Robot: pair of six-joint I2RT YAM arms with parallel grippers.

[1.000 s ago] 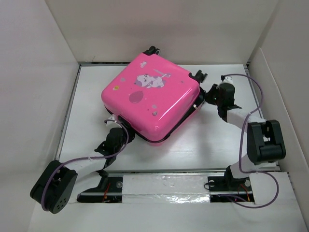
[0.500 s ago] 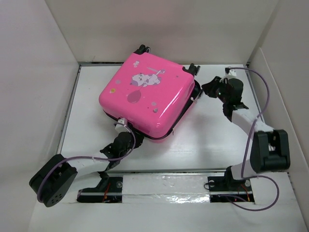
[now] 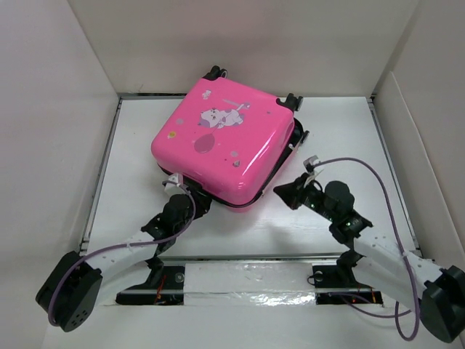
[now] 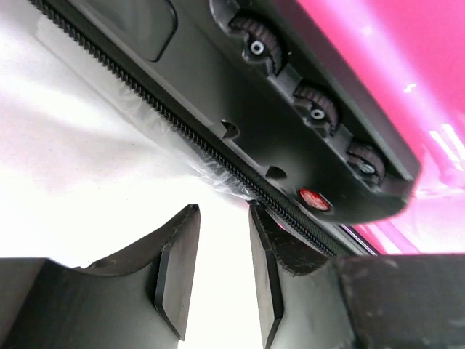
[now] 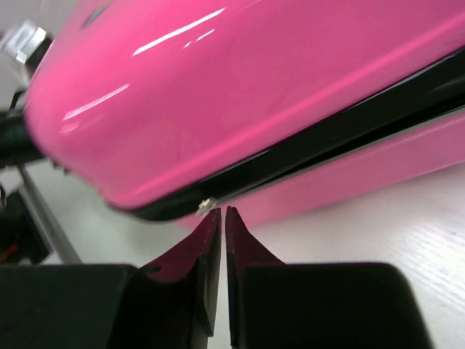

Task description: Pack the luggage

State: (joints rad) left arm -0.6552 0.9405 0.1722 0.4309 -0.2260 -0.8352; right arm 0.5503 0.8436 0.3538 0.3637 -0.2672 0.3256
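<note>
on the white table (image 3: pixel 334 138), toward the far middle, the luggage (image 3: pixel 221 142) is laid flat, turned diagonally, with its sticker (image 3: pixel 218 116) side up. black wheels (image 3: pixel 216 72) are seen at its far edge. the two pink shells are nearly together, with a dark seam shown between them in the right wrist view.

the left gripper (image 4: pixel 221 218) is placed at the near left side of the luggage, low over the table. its jaws are seen parted by a narrow gap with nothing between them. one finger (image 4: pixel 265 254) is right up against the zipper (image 4: pixel 182 131); real contact cannot be told. just above the zipper, three lock dials (image 4: pixel 316 109) and a red button (image 4: pixel 314 198) are shown on the black side panel.

the right gripper (image 5: pixel 220 214) is placed at the near right side of the luggage, pointed at the seam. its jaws are pressed almost together, only a thin slit left. a small metal piece (image 5: pixel 207 206) on the seam is seen right at the fingertips; whether it is pinched cannot be told.

both arms are stretched low from the near edge, with purple cables (image 3: pixel 385 182) looped along them.
</note>
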